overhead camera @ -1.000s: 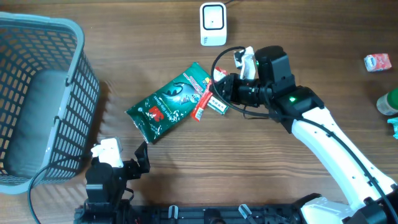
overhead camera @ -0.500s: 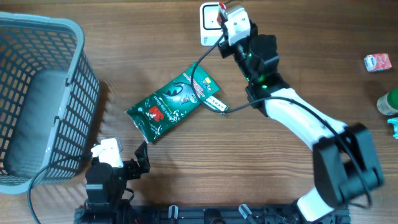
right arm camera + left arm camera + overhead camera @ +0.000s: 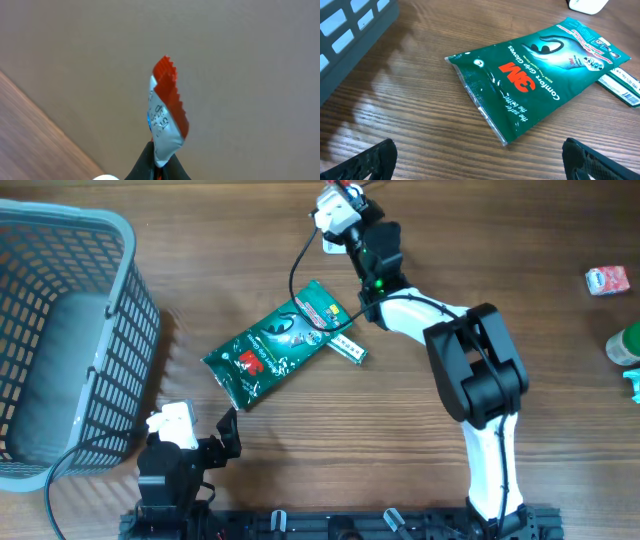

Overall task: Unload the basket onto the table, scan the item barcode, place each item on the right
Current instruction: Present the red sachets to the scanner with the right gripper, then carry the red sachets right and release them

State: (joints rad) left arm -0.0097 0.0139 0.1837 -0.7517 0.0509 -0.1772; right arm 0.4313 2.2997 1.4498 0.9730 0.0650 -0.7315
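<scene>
Pinching one red-and-white sachet [image 3: 167,112] by its lower end, the right gripper [image 3: 159,169] is clamped tight at the table's far edge, by the single white scanner [image 3: 587,4]. The left gripper [image 3: 480,162] is spread wide, holding nothing, near the front edge. On the wood lie one green 3M glove pack [image 3: 275,345], one narrow green box [image 3: 350,348] against its corner, one grey basket [image 3: 120,330] at the left and one small pink carton [image 3: 607,279] far right.

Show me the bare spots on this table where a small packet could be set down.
The wooden tabletop is bare right of the right arm, up to the small red box, and between the grey plastic basket and the green 3M glove packet. Crowded: the packet's upper right, with a flat green strip and the right gripper gripping a red-and-white sachet.
</scene>
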